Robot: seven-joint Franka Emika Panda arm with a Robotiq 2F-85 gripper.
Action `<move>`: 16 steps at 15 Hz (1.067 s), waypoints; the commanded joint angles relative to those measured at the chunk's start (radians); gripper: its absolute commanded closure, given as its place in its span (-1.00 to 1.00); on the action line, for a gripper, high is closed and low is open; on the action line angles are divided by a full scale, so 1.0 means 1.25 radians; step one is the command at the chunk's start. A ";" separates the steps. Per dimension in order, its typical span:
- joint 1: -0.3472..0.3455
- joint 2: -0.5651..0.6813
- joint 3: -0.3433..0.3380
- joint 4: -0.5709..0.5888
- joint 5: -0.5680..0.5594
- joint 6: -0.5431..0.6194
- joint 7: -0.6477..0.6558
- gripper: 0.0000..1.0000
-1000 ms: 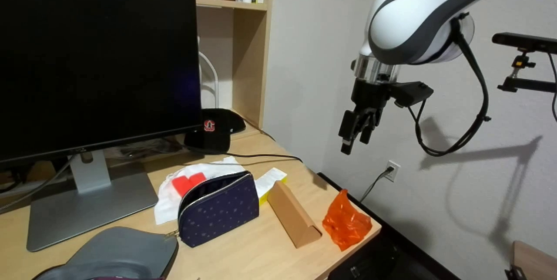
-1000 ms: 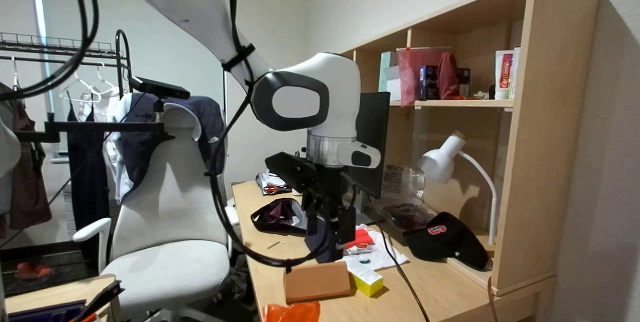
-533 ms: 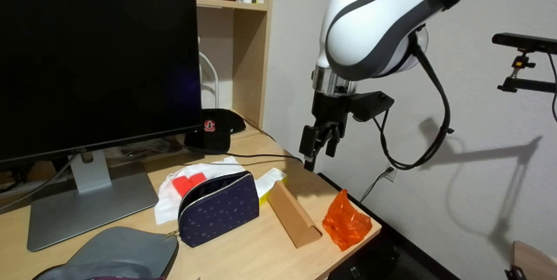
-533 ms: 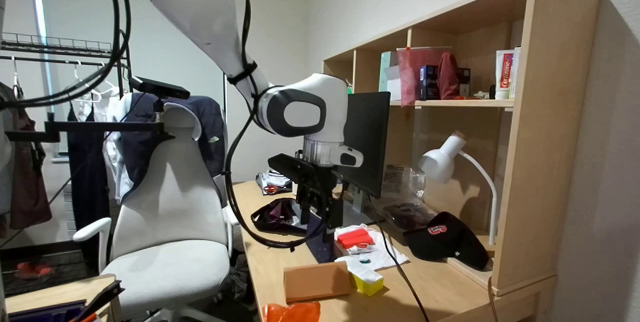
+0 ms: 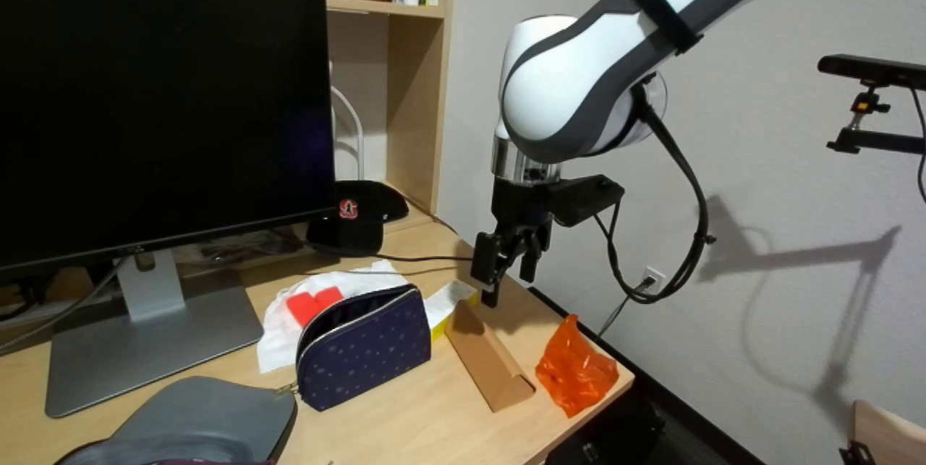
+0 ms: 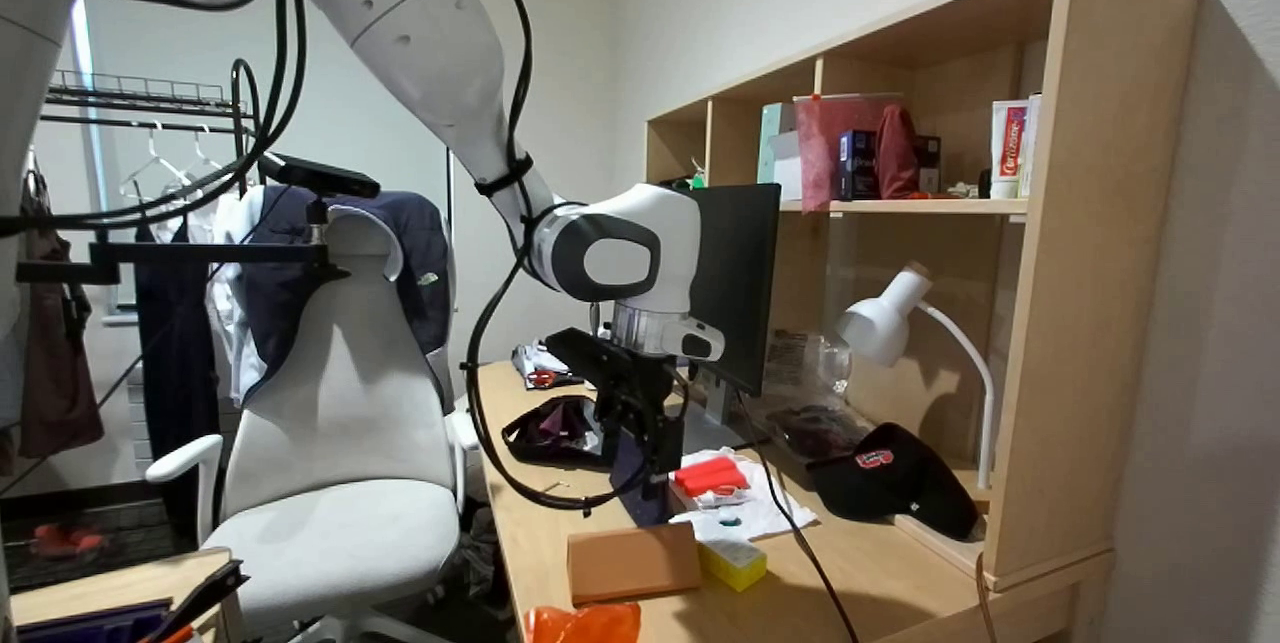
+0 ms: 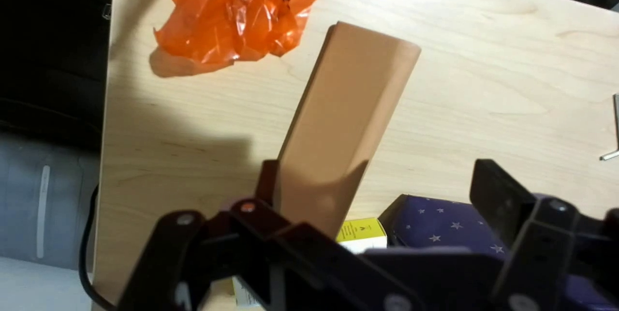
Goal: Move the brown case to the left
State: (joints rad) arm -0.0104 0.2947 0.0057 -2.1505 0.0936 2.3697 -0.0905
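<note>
The brown case [image 5: 483, 360] is a slim tan box with a ridge-like top. It lies on the desk between the dark starred pouch and an orange plastic bag; it also shows in an exterior view [image 6: 635, 565] and in the wrist view [image 7: 353, 88]. My gripper [image 5: 510, 284] is open and empty, in the air above the desk by the case's far end. In the wrist view, the gripper [image 7: 378, 170] has its fingers wide apart; the left finger overlaps the case's near end, which is partly hidden. No contact with the case shows.
The navy pouch [image 5: 369, 360] stands open beside the case. A white-and-yellow box [image 6: 737, 563] is at the case's far end. The orange bag [image 5: 575, 367] lies near the desk edge. A monitor [image 5: 166, 103] and a black cap [image 6: 890, 483] are farther back.
The arm and gripper have moved left in the exterior view that shows the monitor's front, and down toward the desk, coming closer to the case. The case has not moved.
</note>
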 commanded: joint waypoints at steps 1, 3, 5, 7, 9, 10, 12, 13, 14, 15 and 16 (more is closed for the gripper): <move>-0.003 0.028 0.009 0.018 0.017 0.010 0.018 -1.00; 0.000 0.048 0.012 0.020 0.022 0.025 0.030 -1.00; 0.002 0.061 0.011 0.007 0.035 0.068 0.069 -1.00; 0.007 0.084 0.010 0.006 0.053 0.118 0.119 -1.00; 0.007 0.111 0.012 0.015 0.071 0.146 0.149 -1.00; 0.002 0.126 0.020 0.024 0.081 0.147 0.140 -1.00; 0.005 0.150 0.018 0.036 0.081 0.151 0.153 -1.00; 0.008 0.161 0.015 0.045 0.078 0.148 0.163 -1.00; 0.013 0.175 0.011 0.057 0.071 0.144 0.177 -1.00; 0.016 0.186 0.010 0.067 0.068 0.142 0.184 -1.00; 0.027 0.201 -0.001 0.080 0.054 0.142 0.209 -1.00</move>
State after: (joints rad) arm -0.0022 0.4918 0.0225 -2.1008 0.1725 2.5378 0.1073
